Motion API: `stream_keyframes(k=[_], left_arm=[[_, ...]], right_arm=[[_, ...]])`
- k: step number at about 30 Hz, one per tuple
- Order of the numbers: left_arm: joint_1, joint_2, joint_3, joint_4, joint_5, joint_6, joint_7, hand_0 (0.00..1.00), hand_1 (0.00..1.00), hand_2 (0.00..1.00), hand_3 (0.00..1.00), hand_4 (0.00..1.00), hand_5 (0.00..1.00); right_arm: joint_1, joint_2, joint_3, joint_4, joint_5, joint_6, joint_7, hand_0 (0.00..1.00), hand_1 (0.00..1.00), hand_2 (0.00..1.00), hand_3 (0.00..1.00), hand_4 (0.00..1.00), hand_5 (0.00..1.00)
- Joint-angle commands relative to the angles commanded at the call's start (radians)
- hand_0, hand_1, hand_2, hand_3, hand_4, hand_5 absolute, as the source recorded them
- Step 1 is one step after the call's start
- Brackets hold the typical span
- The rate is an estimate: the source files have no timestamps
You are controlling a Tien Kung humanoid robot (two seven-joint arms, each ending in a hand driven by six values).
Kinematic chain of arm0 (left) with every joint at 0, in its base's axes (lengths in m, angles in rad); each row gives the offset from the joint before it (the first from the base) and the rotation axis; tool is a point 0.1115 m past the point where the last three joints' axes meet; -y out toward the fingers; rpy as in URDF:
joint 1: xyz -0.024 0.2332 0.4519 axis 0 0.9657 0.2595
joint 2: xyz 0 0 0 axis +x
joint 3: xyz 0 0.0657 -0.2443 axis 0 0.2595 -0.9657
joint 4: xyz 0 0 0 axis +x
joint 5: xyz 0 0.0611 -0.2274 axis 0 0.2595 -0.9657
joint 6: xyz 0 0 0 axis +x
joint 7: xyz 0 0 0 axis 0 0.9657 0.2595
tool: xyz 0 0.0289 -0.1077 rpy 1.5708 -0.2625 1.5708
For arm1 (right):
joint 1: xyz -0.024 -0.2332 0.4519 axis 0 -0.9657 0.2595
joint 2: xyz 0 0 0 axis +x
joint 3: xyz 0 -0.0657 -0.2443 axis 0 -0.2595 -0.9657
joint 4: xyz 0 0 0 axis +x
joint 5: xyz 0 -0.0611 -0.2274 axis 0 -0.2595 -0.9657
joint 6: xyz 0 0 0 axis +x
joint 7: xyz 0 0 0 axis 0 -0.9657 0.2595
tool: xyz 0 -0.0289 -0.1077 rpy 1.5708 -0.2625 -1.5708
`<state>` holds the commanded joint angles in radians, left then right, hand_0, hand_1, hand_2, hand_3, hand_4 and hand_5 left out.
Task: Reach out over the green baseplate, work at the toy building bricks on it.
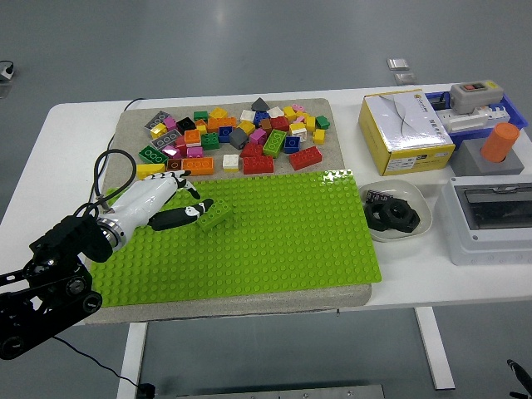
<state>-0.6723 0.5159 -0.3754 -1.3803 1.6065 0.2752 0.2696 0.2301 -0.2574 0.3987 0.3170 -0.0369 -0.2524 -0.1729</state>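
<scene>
The green baseplate (283, 233) lies on a grey mat in the middle of the table. My left hand (196, 208), white with black fingertips, reaches in from the lower left over the plate's left part. Its thumb and fingers are open at the left end of a light green brick (216, 214). The brick is turned askew, right end farther back, at or just above the studs. Behind the plate, several loose bricks (241, 137) in many colours lie scattered on the mat. Only the fingertips of my right hand show, at the lower right edge.
A yellow and white box (406, 131) stands at the back right. A white dish (397, 213) with black parts sits just right of the plate. A grey electrical box (490, 220) and an orange cylinder (499, 143) occupy the far right. A black cable (112, 179) loops behind my wrist.
</scene>
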Motion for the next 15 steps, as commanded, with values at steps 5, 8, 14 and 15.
stream_keyframes(k=[5,8,14,15], left_arm=[[-0.005,-0.059,0.001,0.077,-0.001,0.008,-0.023,0.998,0.998,0.998,0.670,0.702,0.998],[-0.008,-0.096,0.002,0.135,0.001,0.012,-0.036,0.998,0.998,0.998,0.670,0.702,0.998],[-0.016,-0.142,0.008,0.203,-0.003,0.018,-0.052,0.998,0.998,0.998,0.670,0.704,0.998],[-0.017,-0.149,0.008,0.212,-0.003,0.018,-0.053,0.998,0.998,0.998,0.670,0.704,0.998]], right_arm=[[-0.002,0.003,0.004,0.000,-0.008,0.001,-0.002,0.681,0.656,0.715,0.734,0.879,0.836],[-0.004,0.004,0.002,0.000,-0.005,0.001,-0.001,0.681,0.656,0.715,0.734,0.879,0.836],[-0.007,0.005,0.001,-0.001,-0.003,0.002,0.001,0.682,0.656,0.715,0.733,0.879,0.836],[-0.007,0.005,0.001,-0.001,-0.003,0.002,0.001,0.682,0.656,0.715,0.733,0.879,0.836]])
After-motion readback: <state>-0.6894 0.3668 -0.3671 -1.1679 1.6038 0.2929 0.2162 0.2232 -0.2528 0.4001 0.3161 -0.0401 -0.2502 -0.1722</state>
